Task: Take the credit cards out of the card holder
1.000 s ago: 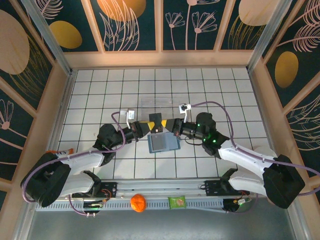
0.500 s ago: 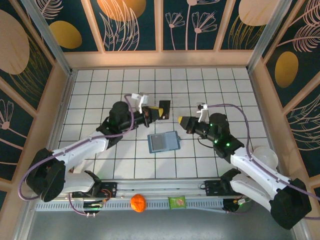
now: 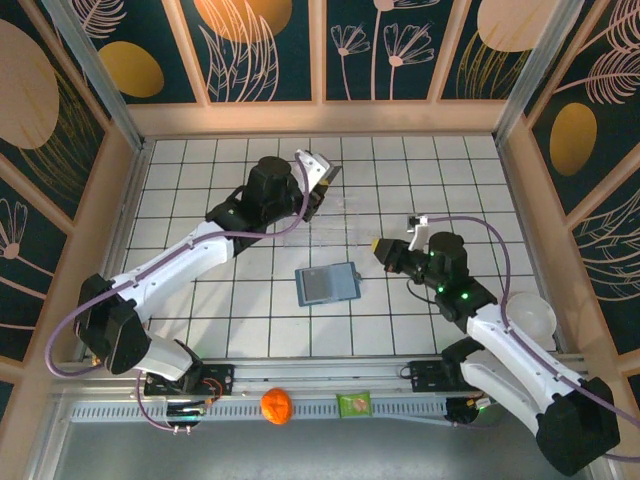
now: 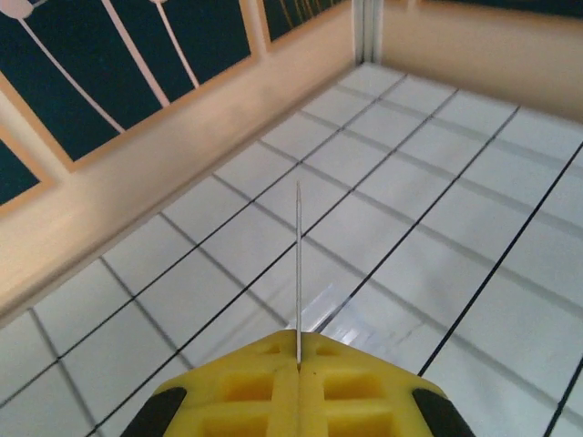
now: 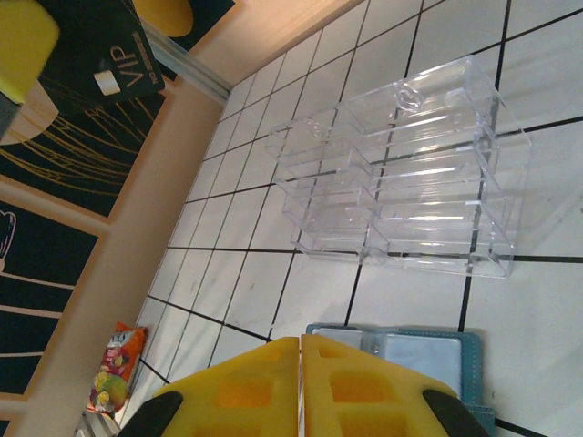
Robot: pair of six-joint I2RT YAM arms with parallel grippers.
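1. I'm looking down on a white tiled table point(image 3: 250, 330) walled in by dark panels painted with leaf shapes.
2. The card holder point(image 3: 327, 284) lies open and flat near the middle of the tiles, grey inner panel up, with neither arm touching it.
3. My left gripper point(image 4: 298, 341) is raised toward the far side of the table. Its yellow fingers are pinched on a credit card point(image 5: 100, 55), which looks like a thin edge-on line from the left wrist.
4. From the right wrist, that card is black with "VIP" printed on it.
5. My right gripper point(image 5: 301, 344) has its fingers pressed together with nothing between them, and it hangs just right of the card holder.
6. A clear plastic tray point(image 5: 410, 173) sits on the tiles just beyond the card holder.
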